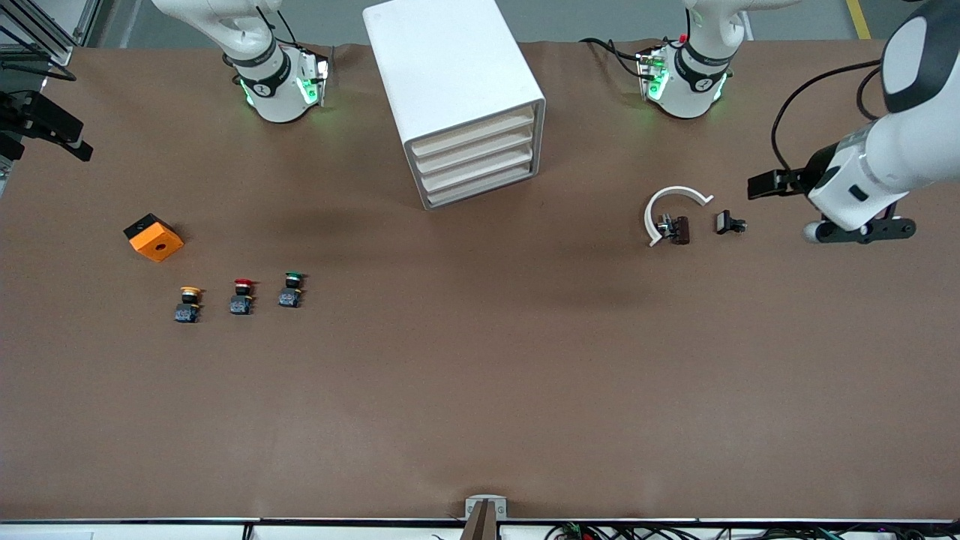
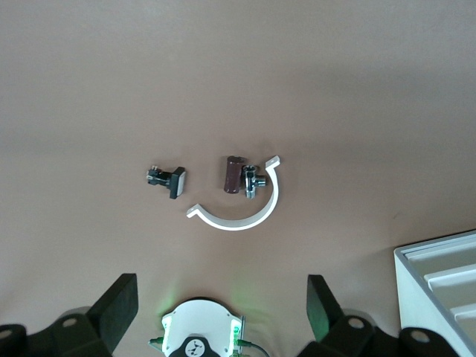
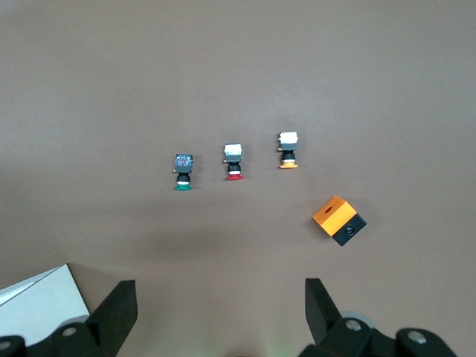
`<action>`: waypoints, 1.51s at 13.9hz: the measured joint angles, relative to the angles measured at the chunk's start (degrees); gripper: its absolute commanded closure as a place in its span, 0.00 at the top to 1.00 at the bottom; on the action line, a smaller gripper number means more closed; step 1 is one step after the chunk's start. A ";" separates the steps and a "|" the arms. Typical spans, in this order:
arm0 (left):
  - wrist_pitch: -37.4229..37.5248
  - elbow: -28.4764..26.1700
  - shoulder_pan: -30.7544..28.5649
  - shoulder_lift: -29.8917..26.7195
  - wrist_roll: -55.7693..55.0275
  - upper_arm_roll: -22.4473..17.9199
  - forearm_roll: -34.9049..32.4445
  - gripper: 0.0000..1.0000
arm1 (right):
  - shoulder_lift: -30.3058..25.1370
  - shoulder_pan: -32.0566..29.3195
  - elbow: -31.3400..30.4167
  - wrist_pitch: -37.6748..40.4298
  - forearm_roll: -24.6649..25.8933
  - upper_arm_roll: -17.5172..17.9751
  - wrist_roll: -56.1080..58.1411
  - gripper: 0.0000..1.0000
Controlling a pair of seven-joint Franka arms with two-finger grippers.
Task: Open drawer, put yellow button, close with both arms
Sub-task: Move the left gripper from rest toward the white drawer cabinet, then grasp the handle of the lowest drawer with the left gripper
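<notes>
Glossy white boxy cabinet (image 1: 453,90): top beige-fronted drawer (image 1: 474,127) flush. Small yellow-capped button (image 1: 188,303), matte brown table (image 1: 480,390), beside red-capped button (image 1: 241,295). Left gripper (image 2: 223,316), right gripper (image 3: 221,316): fingers wide, seemingly empty.

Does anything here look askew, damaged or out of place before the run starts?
Nothing looks damaged or spilled. The cabinet sits turned at an angle to the table edge, all four drawers shut. The yellow button lies in a row with the red button and green button. Both tools, left and right, are open and empty.
</notes>
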State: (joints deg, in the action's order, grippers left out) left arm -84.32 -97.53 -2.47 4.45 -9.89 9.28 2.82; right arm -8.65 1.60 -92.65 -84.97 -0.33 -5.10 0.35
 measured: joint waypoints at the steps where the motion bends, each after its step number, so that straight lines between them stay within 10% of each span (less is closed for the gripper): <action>1: -0.89 -0.10 0.28 1.28 -1.51 0.67 0.14 1.00 | 0.00 -0.36 0.00 -0.03 0.00 -0.01 -0.01 1.00; 21: -8.41 1.85 7.91 19.67 -63.07 14.20 3.67 1.00 | -0.01 -0.94 -0.04 -0.09 0.00 0.51 -0.01 1.00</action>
State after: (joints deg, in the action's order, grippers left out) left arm -92.73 -95.68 5.44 24.12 -72.96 23.49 6.49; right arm -8.66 0.66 -92.69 -85.07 -0.34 -4.59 0.34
